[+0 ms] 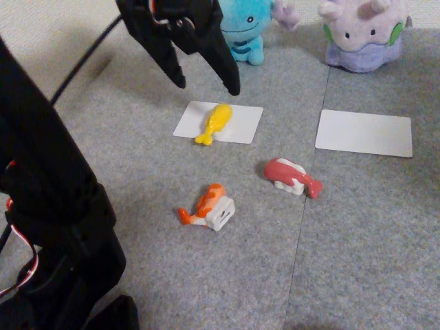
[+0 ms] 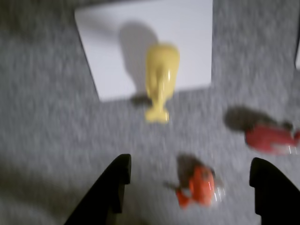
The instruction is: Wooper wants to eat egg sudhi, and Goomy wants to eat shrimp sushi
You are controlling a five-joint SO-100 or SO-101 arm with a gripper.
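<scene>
Fixed view, left to right. Gripper point(image 1: 210, 86): black, two fingers spread wide, holding nothing and touching nothing, raised above the grey carpet point(image 1: 137, 151); in the wrist view the gripper point(image 2: 192, 174) shows both fingertips low in the frame with the shrimp piece lying between them, well below. Egg sudhi point(image 1: 214, 122): glossy yellow, lying mostly on the left white card point(image 1: 244, 120) in front of Wooper point(image 1: 244, 27), forked tail overhanging the near edge; seemingly delivered. Shrimp sushi point(image 1: 208, 207): orange-and-white topping on a white rice block, tipped on its side on bare carpet, near the centre and well apart from both cards. Judged light, rigid, hard plastic, probably slick on the glossy topping; the best hold appears to be across the flat sides of the rice block, fingers narrowed from their present spread. Red sushi piece point(image 1: 293, 176): on carpet, just right of centre, not wanted. Right white card point(image 1: 364, 133): bare, in front of Goomy point(image 1: 364, 34).
</scene>
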